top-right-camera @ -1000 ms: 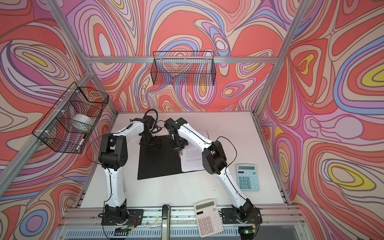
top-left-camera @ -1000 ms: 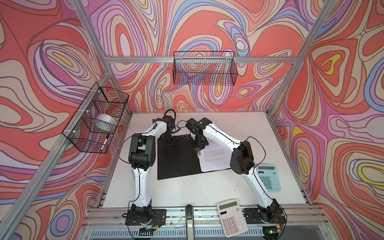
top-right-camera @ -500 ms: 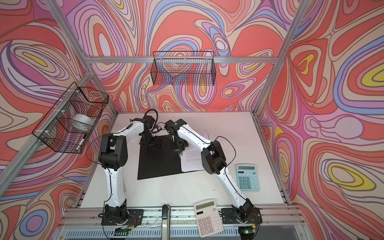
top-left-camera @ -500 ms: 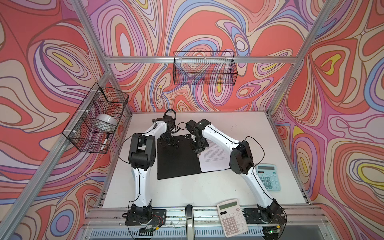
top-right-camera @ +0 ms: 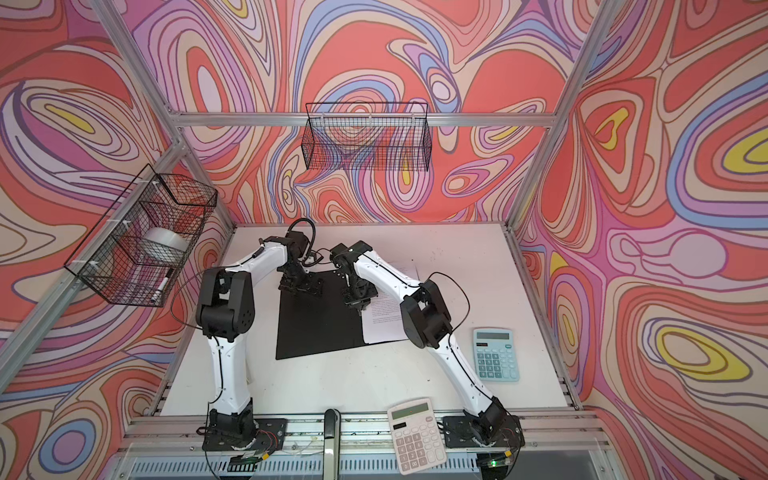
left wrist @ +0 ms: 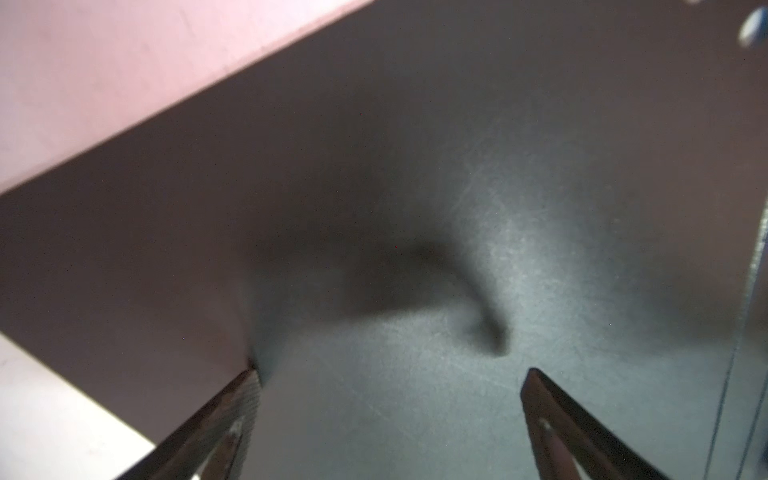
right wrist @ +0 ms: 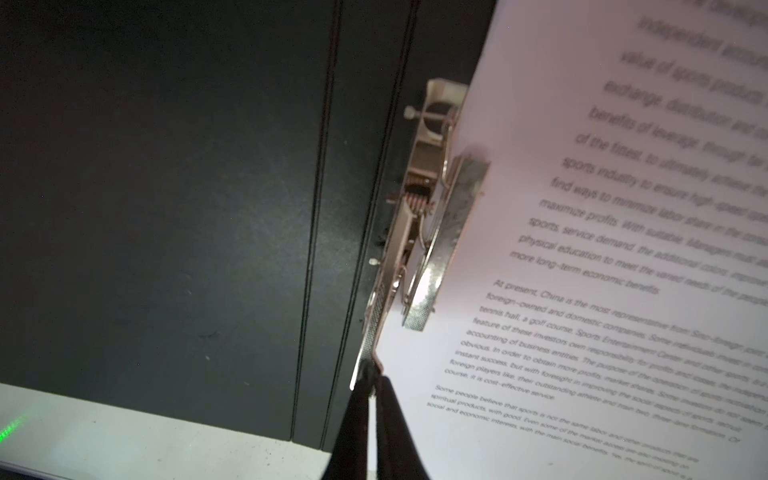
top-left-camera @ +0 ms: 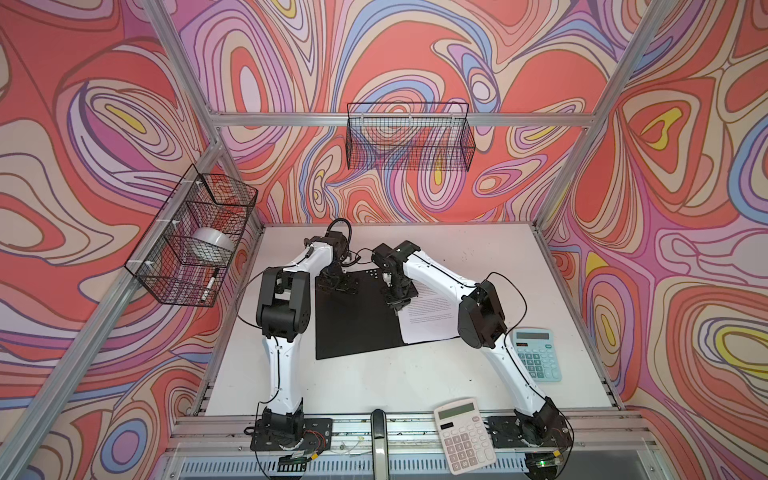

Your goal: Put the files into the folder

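Left gripper, jaws wide apart, rests on the left flap of the folder, which lies open. Further right, the right gripper, jaws closed, touches the lever end of the metal clip; the clip's bar lies on the files.

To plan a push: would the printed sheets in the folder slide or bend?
The sheets look thin, so probably floppy. The metal clip lies over their edge, so a push would likely buckle them, not slide them.
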Action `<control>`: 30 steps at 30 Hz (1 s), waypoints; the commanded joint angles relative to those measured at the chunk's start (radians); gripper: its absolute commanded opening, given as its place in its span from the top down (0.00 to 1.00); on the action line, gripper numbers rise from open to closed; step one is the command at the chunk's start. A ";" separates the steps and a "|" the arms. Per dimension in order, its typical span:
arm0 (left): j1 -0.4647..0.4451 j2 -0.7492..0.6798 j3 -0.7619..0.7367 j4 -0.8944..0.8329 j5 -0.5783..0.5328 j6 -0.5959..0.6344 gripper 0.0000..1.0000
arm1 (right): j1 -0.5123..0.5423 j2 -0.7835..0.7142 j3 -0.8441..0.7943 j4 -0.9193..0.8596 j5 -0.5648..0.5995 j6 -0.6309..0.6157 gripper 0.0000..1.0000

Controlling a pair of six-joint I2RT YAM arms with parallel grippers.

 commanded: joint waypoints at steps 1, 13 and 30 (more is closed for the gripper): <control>0.009 -0.048 -0.017 -0.012 0.011 0.016 0.01 | -0.008 0.058 -0.033 0.007 0.053 -0.004 0.94; 0.015 -0.042 -0.033 -0.009 0.015 0.023 0.02 | -0.008 0.081 -0.025 0.006 0.080 -0.004 0.94; 0.017 -0.039 0.009 -0.041 0.122 0.033 0.02 | -0.016 -0.010 0.117 0.003 0.109 0.017 0.88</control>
